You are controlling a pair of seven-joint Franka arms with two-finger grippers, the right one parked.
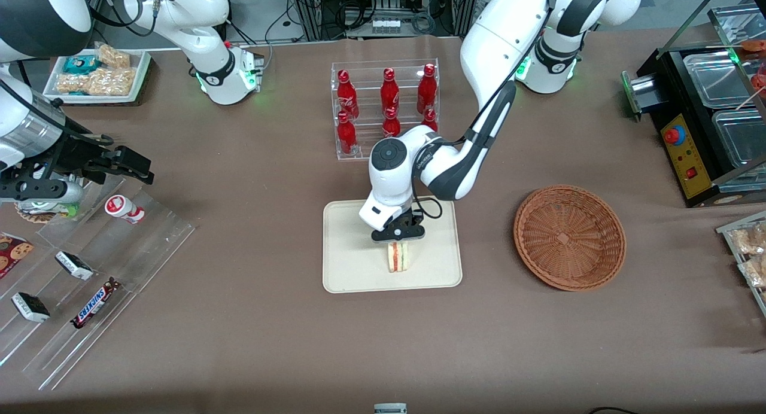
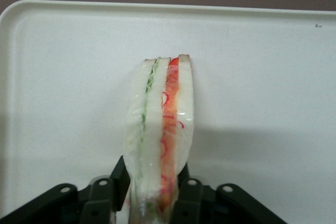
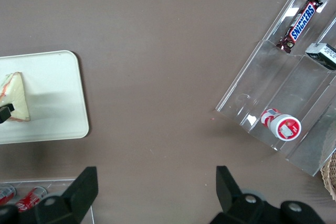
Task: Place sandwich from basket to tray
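The sandwich stands on edge on the cream tray, its wrapped white bread showing green and red filling. My left gripper hangs just above the tray and is shut on the sandwich, with a black finger pressed against each bread face. The parked arm's wrist view also catches the sandwich on the tray. The wicker basket lies empty beside the tray, toward the working arm's end of the table.
A clear rack of red bottles stands farther from the front camera than the tray. Stepped acrylic racks with snack bars lie toward the parked arm's end. A black machine sits at the working arm's end.
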